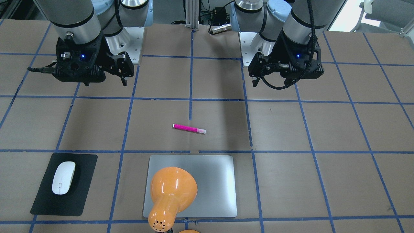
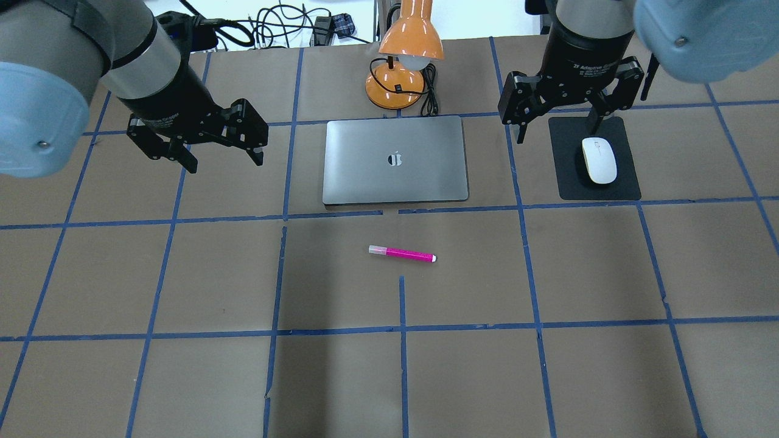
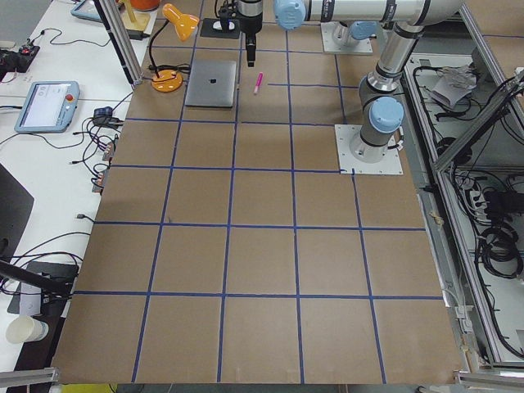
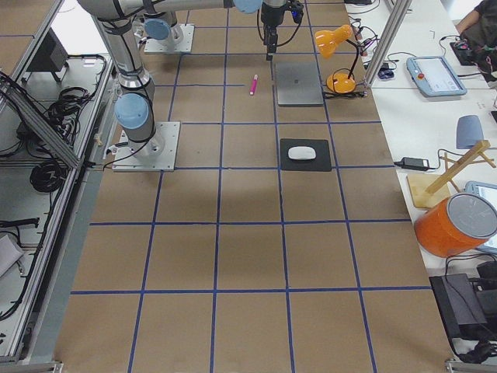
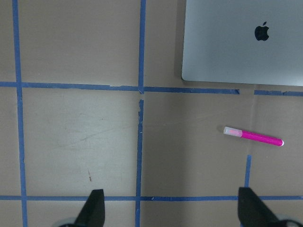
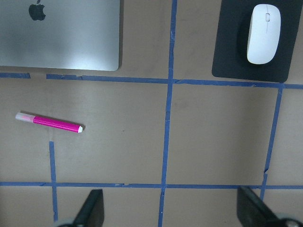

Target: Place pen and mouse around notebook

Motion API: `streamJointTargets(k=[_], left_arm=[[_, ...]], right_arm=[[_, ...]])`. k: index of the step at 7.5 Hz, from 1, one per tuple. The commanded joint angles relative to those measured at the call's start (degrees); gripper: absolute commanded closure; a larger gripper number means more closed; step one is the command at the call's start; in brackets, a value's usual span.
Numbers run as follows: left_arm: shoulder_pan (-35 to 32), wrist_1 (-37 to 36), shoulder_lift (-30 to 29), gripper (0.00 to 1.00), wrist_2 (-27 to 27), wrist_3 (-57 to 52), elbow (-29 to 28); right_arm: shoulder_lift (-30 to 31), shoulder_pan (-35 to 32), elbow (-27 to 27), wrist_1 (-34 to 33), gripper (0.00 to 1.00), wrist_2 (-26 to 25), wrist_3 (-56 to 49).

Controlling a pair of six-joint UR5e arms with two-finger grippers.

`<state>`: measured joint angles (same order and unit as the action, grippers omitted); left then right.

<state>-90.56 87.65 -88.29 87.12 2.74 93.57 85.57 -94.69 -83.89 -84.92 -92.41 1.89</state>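
Pen (image 2: 401, 253): held by neither gripper. Left gripper (image 2: 225, 161), right gripper (image 2: 557, 134): jaws spread wide, empty, raised on either side of notebook (image 2: 395, 159). Pen lies loose near notebook, on its robot side. Mouse (image 2: 599, 160) sits on mat (image 2: 572, 188), right of notebook.

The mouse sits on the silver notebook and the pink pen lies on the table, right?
No. The mouse sits on the black mat, apart from the notebook; the overhead view shows it. The pen does lie on the table.
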Motion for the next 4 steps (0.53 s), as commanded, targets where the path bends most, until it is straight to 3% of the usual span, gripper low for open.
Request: streamJointTargets(k=[1, 4], left_arm=[[-0.1, 0.1, 0.3, 0.00, 1.8, -0.2, 0.4], [-0.1, 0.1, 0.7, 0.00, 2.1, -0.2, 0.5]], right_arm=[[0.0, 0.4, 0.0, -0.2, 0.00, 0.1, 0.0], [-0.1, 0.5, -0.1, -1.4, 0.00, 0.4, -0.6]])
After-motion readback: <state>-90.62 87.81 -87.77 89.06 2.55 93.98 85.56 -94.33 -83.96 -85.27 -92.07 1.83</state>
